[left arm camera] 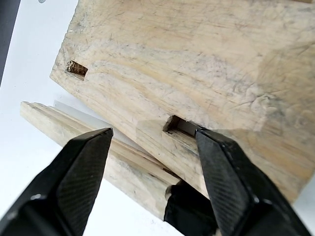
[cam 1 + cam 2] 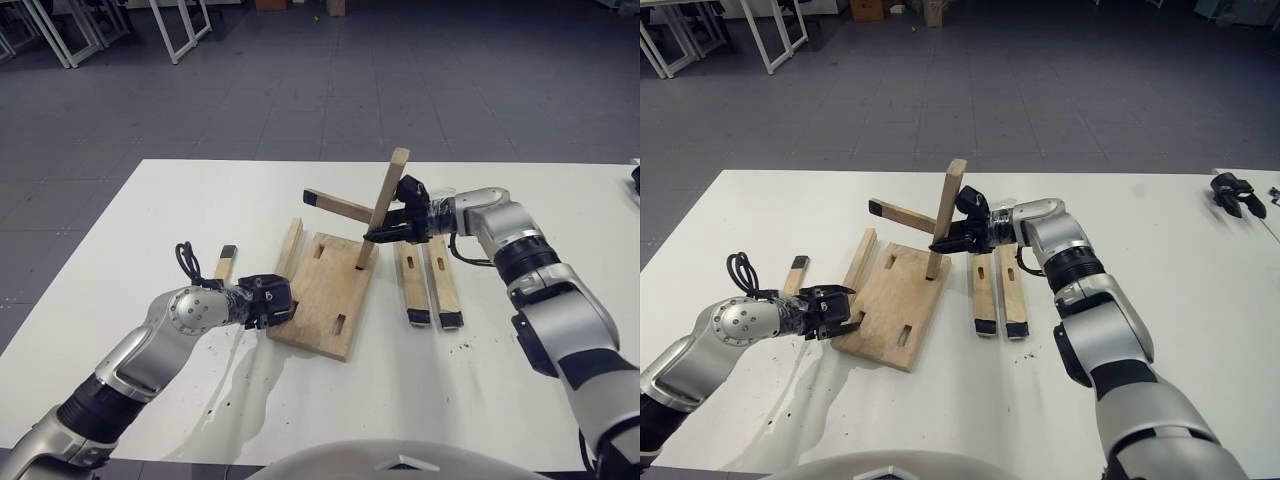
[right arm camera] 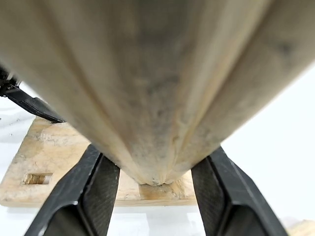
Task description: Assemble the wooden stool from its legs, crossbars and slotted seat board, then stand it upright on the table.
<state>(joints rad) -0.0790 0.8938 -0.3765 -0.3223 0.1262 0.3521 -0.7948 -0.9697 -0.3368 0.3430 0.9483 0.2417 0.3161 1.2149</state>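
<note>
The slotted seat board (image 2: 330, 290) lies flat in the middle of the table. A wooden leg (image 2: 385, 205) stands tilted with its lower end at a slot in the board's far right corner. A crossbar (image 2: 340, 206) with a black tip sticks out from the leg to the left. My right gripper (image 2: 395, 228) is shut on this leg low down, its fingers (image 3: 91, 196) on either side. My left gripper (image 2: 275, 300) is at the board's near left edge, open. Its fingers (image 1: 78, 167) straddle the board's edge (image 1: 197, 64) and a leg (image 1: 74, 132) lying beside it.
Two more legs (image 2: 412, 285) (image 2: 446, 290) lie side by side right of the board. A short piece with a black tip (image 2: 225, 265) lies at the left. A wet streak (image 2: 230, 390) runs toward the table's near edge. A black object (image 2: 1235, 195) rests at the far right.
</note>
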